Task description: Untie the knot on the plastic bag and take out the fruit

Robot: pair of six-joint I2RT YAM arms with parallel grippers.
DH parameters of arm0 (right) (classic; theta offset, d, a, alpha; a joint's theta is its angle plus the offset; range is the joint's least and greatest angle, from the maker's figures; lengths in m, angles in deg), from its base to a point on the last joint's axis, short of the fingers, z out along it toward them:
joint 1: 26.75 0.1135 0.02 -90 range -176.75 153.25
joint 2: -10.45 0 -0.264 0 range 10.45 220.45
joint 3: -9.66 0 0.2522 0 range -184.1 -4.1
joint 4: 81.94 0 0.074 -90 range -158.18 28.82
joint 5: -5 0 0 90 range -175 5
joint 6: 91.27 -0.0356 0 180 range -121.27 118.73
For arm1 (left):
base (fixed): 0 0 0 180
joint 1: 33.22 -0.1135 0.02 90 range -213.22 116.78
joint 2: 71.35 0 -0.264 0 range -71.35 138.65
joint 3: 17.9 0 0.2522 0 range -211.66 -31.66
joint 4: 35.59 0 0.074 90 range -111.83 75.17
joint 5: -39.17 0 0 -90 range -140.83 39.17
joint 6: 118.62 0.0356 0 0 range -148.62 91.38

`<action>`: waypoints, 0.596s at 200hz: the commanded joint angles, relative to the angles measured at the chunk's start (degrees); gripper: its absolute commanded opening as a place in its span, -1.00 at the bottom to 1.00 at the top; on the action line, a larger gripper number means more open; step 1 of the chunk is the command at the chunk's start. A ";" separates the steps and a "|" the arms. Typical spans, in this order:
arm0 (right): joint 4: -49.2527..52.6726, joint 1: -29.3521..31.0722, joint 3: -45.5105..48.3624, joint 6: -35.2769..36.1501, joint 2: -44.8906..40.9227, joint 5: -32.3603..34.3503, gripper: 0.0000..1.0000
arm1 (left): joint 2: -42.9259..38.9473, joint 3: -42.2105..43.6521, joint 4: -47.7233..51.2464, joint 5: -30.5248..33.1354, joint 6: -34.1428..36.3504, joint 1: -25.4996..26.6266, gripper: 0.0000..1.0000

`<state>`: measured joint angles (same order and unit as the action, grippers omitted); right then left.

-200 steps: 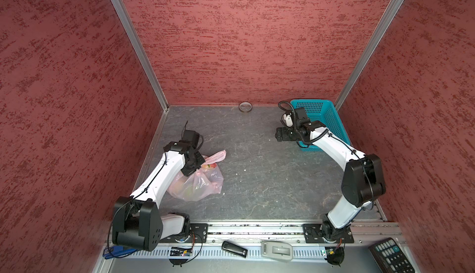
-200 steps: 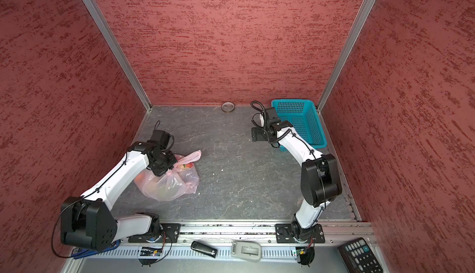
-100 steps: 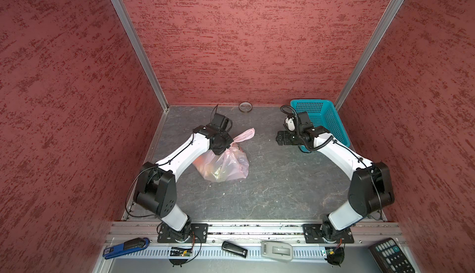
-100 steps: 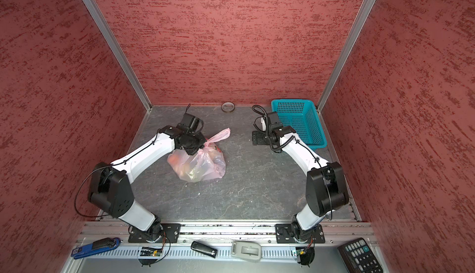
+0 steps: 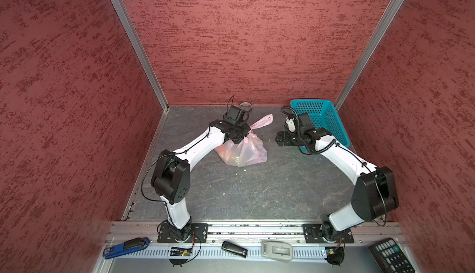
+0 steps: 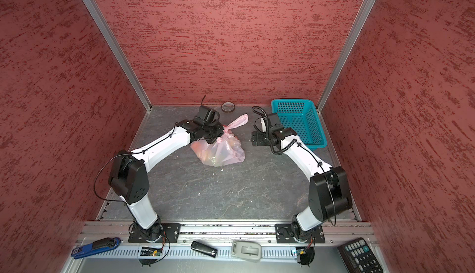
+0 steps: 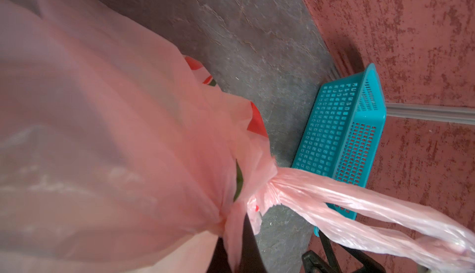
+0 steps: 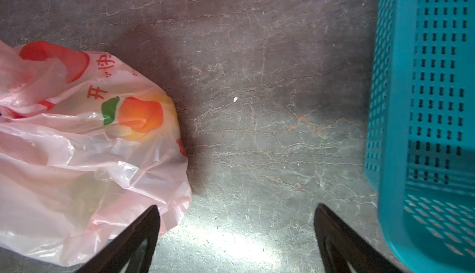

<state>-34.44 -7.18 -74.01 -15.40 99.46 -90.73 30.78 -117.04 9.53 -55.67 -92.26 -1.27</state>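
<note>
The pale pink plastic bag (image 5: 246,150) (image 6: 223,152) sits on the grey floor near the back middle. My left gripper (image 5: 240,136) (image 6: 217,135) (image 7: 235,235) is shut on a strip of the bag's plastic right beside the knot (image 7: 267,185). A free handle loop (image 5: 262,120) (image 7: 359,207) sticks out toward the basket. The fruit (image 5: 232,158) shows only as dim orange and yellow-green shapes through the plastic. My right gripper (image 5: 279,140) (image 6: 254,139) (image 8: 236,212) is open, empty and apart from the bag (image 8: 90,156), between it and the basket.
A teal perforated basket (image 5: 326,122) (image 6: 300,120) (image 8: 424,104) (image 7: 341,135) stands in the back right corner, close behind my right wrist. A tape roll (image 5: 245,106) (image 6: 228,106) lies by the back wall. A blue stapler (image 5: 126,246) and a remote (image 5: 390,256) lie on the front rail.
My left arm has carried the bag from the front left to the back middle, closer to the right gripper. The right gripper has shifted only slightly.
</note>
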 commanded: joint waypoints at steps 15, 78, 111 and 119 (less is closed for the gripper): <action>-1.13 1.86 -0.49 -1.49 -0.81 0.33 0.90 | 0.82 -0.28 -2.88 -0.72 1.15 0.75 -0.67; -3.47 6.15 -0.14 -4.77 -1.84 -4.34 0.92 | -7.93 0.54 8.98 5.21 10.13 0.36 0.74; -6.54 8.57 1.27 -6.57 -3.00 -6.92 0.91 | -14.00 1.91 14.11 10.09 18.03 -1.78 0.75; -7.94 9.10 1.83 -7.11 -3.10 -7.45 0.91 | -14.40 2.27 13.86 9.64 20.96 -2.78 0.70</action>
<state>-37.66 0.25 -73.75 -19.97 98.81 -95.08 19.19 -115.86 19.19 -49.96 -80.87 -1.67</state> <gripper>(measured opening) 0.957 0.873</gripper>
